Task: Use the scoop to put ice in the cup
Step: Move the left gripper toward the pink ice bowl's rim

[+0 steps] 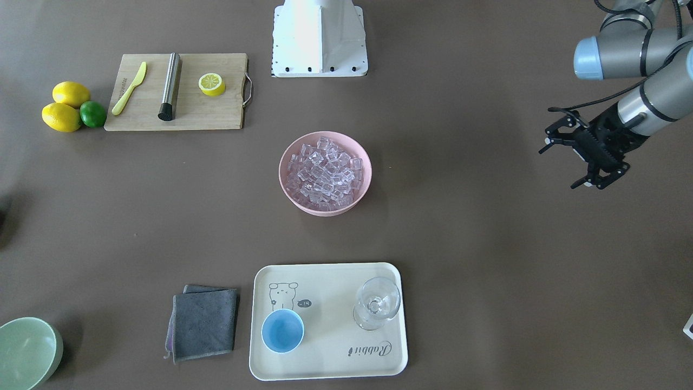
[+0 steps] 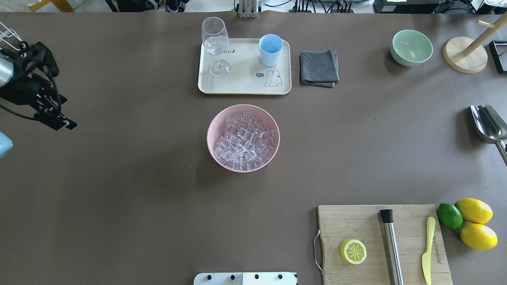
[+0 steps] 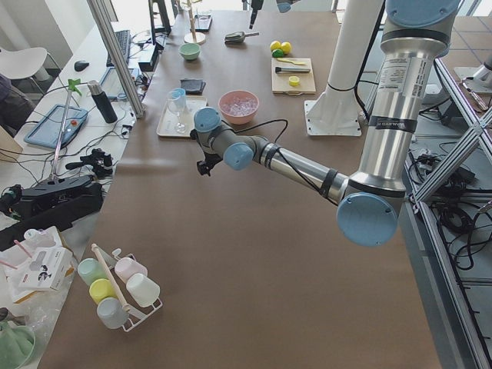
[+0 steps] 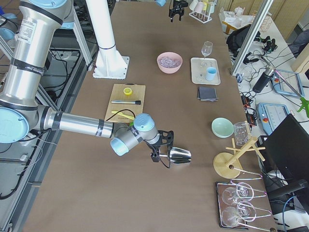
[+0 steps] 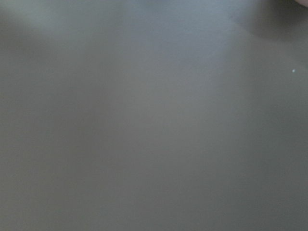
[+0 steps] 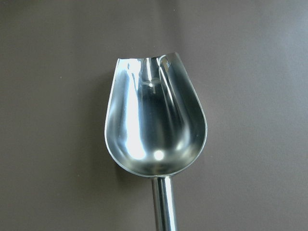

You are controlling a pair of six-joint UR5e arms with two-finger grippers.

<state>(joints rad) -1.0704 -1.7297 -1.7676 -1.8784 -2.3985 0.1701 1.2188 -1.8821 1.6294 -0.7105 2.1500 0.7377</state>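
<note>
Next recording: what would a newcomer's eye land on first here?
The pink bowl at the table's centre, heaped with clear ice. Next, the shiny scoop, empty, out by the robot's right edge, and the light-blue cup on the cream tray beside a stemmed glass at the far side.

Your left arm (image 3: 400, 92) is built of brushed silver tubes joined by rounded housings with pale blue caps and black rings. You can make out a white printed label on its thick upper tube. A black cable (image 1: 598, 101) runs along the forearm to the left gripper (image 1: 559, 167), a black skeletal linkage with black fingertips. Your right arm (image 4: 77, 123) wears the same silver, blue and black, ending in a black right gripper (image 4: 164, 151). The base is a white pedestal (image 1: 319, 43) with dark screws along its foot plate.
</note>
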